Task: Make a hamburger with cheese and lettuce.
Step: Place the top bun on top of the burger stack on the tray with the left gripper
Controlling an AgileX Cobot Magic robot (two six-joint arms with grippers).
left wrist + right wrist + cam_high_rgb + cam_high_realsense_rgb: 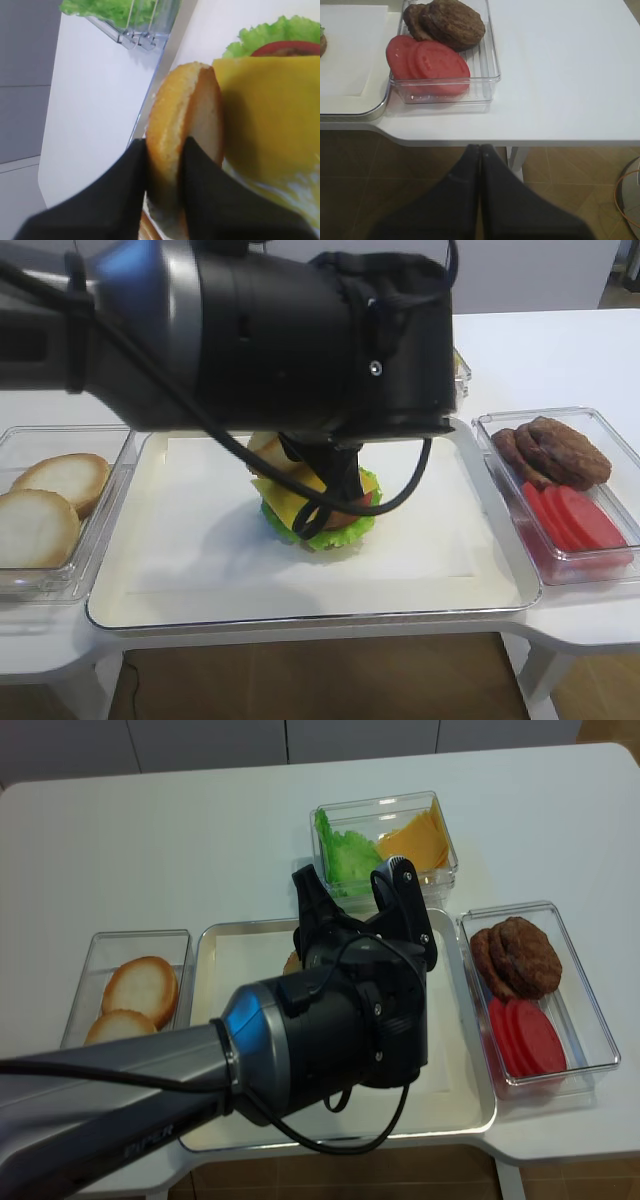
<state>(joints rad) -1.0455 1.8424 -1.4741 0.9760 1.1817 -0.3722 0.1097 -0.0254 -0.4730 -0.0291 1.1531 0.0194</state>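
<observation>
The hamburger [335, 525] stands as a stack on the white tray [200, 580]. Its lettuce [272, 31] fringes the base, a red tomato slice [287, 47] lies above that, and the yellow cheese [270, 115] sits on top, tilted. My left gripper [165, 142] is shut on a golden bun half [182, 115], held on edge just left of the cheese and touching it. In the exterior high view the arm hides most of the gripper; the fingers and the bun [265, 448] show below it. My right gripper [480, 147] is shut and empty, beyond the table's front edge.
A clear box of patties [452, 22] and tomato slices [432, 65] stands right of the tray. Another box with pale bun halves [55, 505] stands to its left. A box of lettuce and cheese [385, 840] stands behind the tray.
</observation>
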